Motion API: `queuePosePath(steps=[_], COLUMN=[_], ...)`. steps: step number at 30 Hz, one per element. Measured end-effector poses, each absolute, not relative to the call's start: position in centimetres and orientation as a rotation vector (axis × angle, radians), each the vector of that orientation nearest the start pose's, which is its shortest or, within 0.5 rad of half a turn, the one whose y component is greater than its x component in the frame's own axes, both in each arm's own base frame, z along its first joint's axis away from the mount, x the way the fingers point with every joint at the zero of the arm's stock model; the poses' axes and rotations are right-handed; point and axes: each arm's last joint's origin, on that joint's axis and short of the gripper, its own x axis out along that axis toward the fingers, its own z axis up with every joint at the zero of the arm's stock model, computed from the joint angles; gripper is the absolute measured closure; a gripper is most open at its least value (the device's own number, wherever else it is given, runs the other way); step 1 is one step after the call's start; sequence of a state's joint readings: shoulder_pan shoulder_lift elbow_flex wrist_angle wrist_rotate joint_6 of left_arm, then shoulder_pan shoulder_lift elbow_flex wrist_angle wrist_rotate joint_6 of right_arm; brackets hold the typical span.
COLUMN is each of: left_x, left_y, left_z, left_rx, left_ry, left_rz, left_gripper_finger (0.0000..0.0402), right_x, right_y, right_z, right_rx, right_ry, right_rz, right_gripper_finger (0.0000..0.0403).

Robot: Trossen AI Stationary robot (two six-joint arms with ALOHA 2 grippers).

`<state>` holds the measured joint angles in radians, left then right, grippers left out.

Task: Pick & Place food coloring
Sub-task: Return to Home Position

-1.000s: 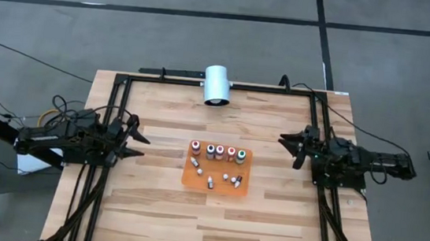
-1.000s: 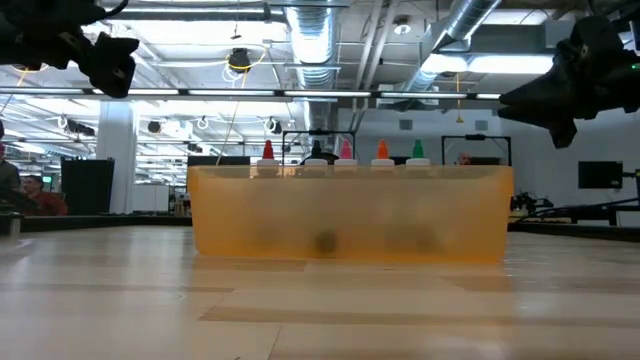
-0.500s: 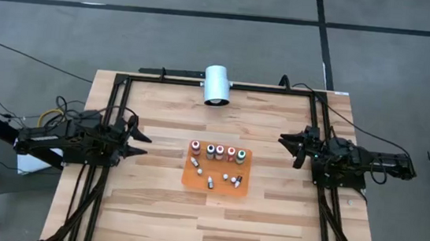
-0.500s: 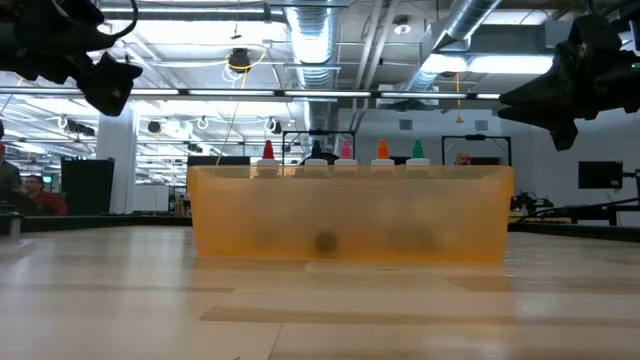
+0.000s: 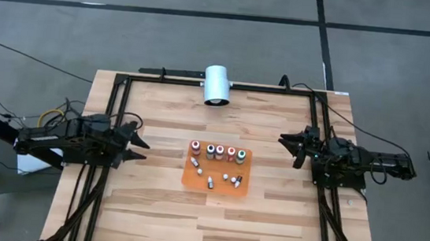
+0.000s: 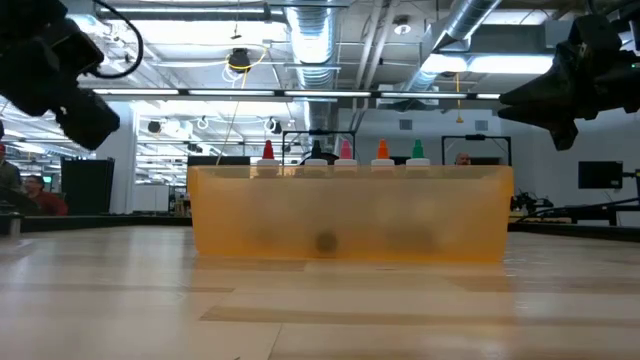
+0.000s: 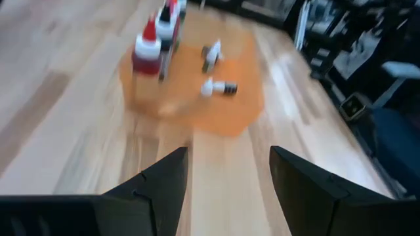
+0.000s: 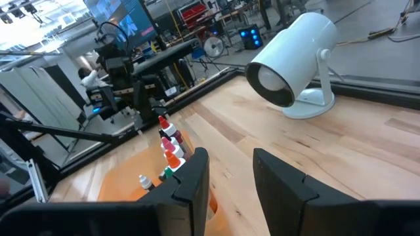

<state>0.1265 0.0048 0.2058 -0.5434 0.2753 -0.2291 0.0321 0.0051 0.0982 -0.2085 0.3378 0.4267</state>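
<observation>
Several tiny food coloring bottles with coloured tops stand upright in a row point(image 5: 218, 150) along the far side of an orange bin point(image 5: 201, 184) at mid-table. A few more lie on their sides point(image 5: 225, 178) in it. In the low view only the upright bottles' tops point(image 6: 345, 150) show above the bin's near edge point(image 6: 350, 215). My left gripper point(image 5: 142, 148) hovers open left of the bin, nose tipped down toward it point(image 7: 226, 190). My right gripper point(image 5: 289, 149) hovers open right of the bin point(image 8: 230, 177). Both are clear of the bottles.
A large white cylinder point(image 5: 217, 85) on a stand sits at the table's far edge, also in the right wrist view point(image 8: 295, 59). A black frame point(image 5: 113, 111) runs along the table's sides. Bare wood lies between each gripper and the bin.
My left gripper has tipped nose-down and sunk a little, staying open left of the bin. The bottles and bin have not moved.
</observation>
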Motion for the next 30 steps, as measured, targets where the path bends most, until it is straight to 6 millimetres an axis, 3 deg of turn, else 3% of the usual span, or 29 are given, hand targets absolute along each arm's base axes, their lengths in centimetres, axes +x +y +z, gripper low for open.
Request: queuePosePath(steps=[8, 30], left_x=[6.8, 6.8], left_y=[0.1, 0.1], left_z=[16.6, 16.7], left_rx=[-0.324, -0.338], left_ry=[0.509, 0.506], left_rz=[-0.088, -0.084], left_gripper_finger=[0.0196, 0.0196], right_x=[8.9, 8.9], right_y=[-0.7, -0.7], right_z=[17.7, 17.7], right_rx=[0.402, 0.402], right_ry=[0.047, 0.046], right_rz=[-0.325, -0.324], right_gripper_finger=[0.0294, 0.0294])
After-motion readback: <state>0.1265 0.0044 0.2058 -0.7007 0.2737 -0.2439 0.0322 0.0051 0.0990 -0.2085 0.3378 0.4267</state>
